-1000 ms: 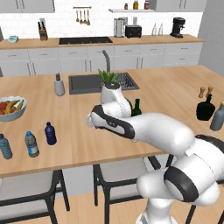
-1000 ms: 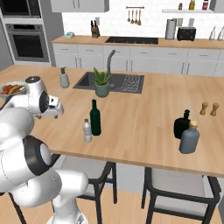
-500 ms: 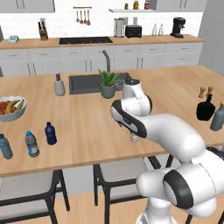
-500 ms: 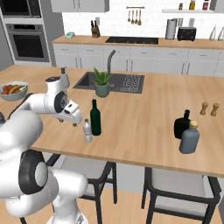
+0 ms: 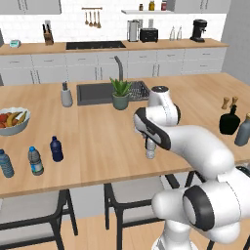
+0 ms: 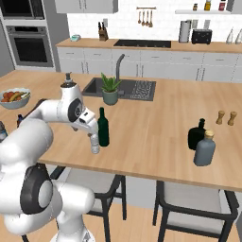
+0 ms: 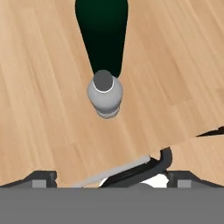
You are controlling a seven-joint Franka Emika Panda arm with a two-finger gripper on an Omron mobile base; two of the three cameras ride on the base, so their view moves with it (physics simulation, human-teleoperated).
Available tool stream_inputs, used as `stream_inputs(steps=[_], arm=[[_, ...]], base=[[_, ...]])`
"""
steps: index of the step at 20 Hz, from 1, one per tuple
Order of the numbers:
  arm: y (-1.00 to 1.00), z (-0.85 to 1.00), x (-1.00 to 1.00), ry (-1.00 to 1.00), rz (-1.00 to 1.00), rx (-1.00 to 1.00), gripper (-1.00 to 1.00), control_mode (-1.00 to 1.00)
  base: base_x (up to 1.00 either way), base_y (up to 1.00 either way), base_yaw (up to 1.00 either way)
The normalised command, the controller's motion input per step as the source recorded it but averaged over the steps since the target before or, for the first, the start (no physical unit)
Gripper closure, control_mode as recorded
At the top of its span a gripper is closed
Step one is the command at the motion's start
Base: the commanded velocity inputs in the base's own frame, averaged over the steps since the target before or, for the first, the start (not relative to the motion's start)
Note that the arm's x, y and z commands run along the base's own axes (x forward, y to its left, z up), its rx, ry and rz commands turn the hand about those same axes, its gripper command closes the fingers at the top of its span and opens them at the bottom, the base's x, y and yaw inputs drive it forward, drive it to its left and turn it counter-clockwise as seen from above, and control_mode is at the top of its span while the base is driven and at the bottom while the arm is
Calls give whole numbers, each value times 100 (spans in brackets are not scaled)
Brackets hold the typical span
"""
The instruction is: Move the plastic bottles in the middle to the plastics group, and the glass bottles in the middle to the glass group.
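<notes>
While your tool (image 6: 94, 137) hangs wide open above the clear bottle (image 7: 105, 95), the hand view shows that bottle just beside one green bottle (image 7: 102, 30) on the tabletop (image 6: 156, 127). Left base view adds one navy bottle (image 5: 56, 149) near two water bottles (image 5: 34, 161).

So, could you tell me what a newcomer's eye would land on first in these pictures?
Probably the big white arm bent over the wooden island, its open hand poised just above the small clear bottle near the front edge. Right behind that stands the dark green bottle. Off at the island's right end sit the squat black bottle and grey-blue bottle.
</notes>
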Motion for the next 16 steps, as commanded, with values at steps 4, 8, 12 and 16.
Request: stream_inputs(steps=[4, 8, 12, 16], arm=[[-17, 0, 38, 4, 9, -2, -100, -100], [-14, -11, 44, 10, 13, 0, -100, -100], [-12, -39, 29, 7, 11, 0, -100, -100], [-1, -21, 29, 0, 10, 0, -100, -100]], base=[[0, 0, 0], [0, 0, 0], [0, 0, 0], [0, 0, 0]])
